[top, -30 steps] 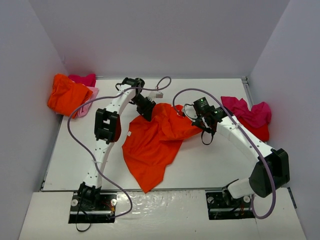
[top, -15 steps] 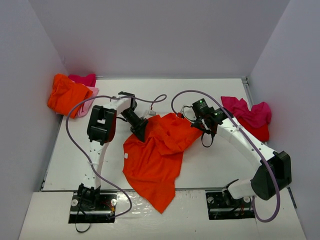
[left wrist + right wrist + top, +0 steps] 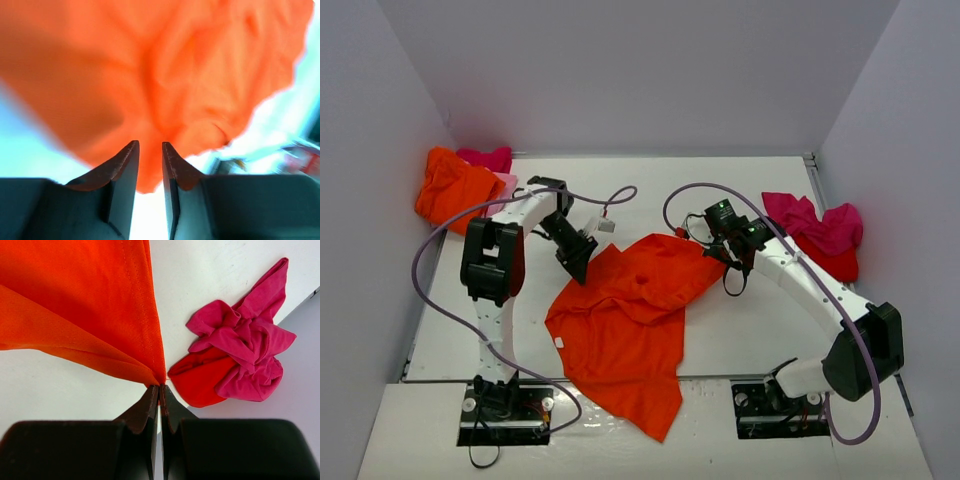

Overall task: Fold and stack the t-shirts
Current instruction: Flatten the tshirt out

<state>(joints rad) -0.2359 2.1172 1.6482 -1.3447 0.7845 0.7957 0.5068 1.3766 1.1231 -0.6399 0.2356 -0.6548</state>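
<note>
Pinching one corner of the orange shirt [image 3: 620, 310] between fully closed jaws, the right gripper [image 3: 159, 386] seems to be anchoring that side so the cloth can be drawn flat on the table [image 3: 760, 330] for folding. The left gripper [image 3: 150, 145] sits at the shirt's opposite, upper-left edge. Its jaws are slightly parted, with cloth just at the tips and apparently not clamped. The shirt sprawls rumpled across the middle, its lower end draped over the near edge.

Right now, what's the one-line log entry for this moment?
orange t-shirt: crumpled, unfolded | right end effector: shut on its edge | left end effector: jaws slightly apart at cloth, grip unclear
</note>
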